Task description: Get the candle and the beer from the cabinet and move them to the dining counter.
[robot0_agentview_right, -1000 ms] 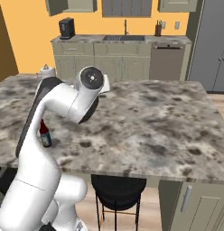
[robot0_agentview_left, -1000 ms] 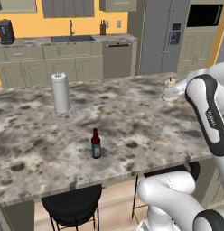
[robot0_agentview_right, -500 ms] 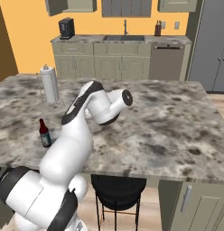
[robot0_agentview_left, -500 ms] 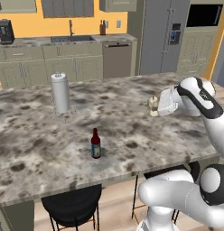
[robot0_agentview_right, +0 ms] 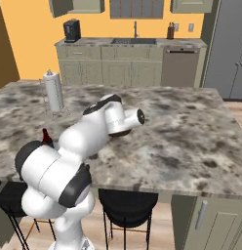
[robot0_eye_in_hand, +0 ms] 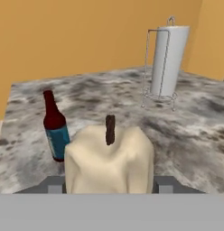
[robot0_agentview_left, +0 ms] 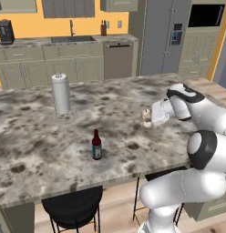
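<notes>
My gripper [robot0_agentview_left: 148, 117] grips the candle [robot0_eye_in_hand: 109, 160] between its fingers, just above the dining counter [robot0_agentview_left: 37, 150]. Ahead, off to one side, the beer [robot0_agentview_left: 96, 144] already stands there. Only setting the candle down remains, I reckon.

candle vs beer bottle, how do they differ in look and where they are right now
The candle is cream-white, squat and lumpy with a dark wick; the beer is a dark, tall, narrow-necked bottle with a label. The candle sits between the fingers of the gripper, just above the dining counter; the beer stands free on the counter, upright, nothing touching it. The candle is toward the counter's right side, the beer nearer the front edge. Both are over the same marble top.
</notes>
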Robot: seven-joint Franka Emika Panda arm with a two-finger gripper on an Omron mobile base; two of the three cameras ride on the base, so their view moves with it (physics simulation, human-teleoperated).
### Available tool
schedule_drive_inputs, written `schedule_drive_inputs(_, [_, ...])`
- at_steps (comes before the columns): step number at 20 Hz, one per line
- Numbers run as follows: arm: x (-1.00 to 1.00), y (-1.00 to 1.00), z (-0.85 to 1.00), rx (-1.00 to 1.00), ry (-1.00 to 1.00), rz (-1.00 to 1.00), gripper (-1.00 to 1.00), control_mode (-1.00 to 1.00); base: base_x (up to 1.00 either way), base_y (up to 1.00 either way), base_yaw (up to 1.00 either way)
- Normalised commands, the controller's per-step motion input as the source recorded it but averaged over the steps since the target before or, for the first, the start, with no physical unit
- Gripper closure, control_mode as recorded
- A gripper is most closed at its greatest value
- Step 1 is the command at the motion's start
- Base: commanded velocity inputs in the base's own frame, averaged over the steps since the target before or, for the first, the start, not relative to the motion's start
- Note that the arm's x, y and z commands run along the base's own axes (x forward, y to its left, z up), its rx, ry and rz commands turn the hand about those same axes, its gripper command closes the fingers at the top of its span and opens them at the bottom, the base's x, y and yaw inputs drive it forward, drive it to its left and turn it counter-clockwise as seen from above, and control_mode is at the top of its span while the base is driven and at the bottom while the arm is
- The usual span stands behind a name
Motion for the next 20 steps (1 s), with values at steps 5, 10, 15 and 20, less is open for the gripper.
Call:
schedule_drive_inputs(5, [0.21, 0.00, -0.93, 0.04, 0.00, 0.00, 1.00, -1.00, 0.00, 0.00, 0.00])
schedule_drive_inputs(10, [0.05, 0.04, -0.79, 0.00, 0.01, 0.00, 1.00, -1.00, 0.00, 0.00, 0.00])
schedule_drive_inputs(15, [0.09, 0.03, -0.49, 0.00, 0.02, 0.00, 1.00, -1.00, 0.00, 0.00, 0.00])
schedule_drive_inputs(20, [0.20, 0.09, -0.46, 0.00, 0.09, 0.00, 1.00, -1.00, 0.00, 0.00, 0.00])
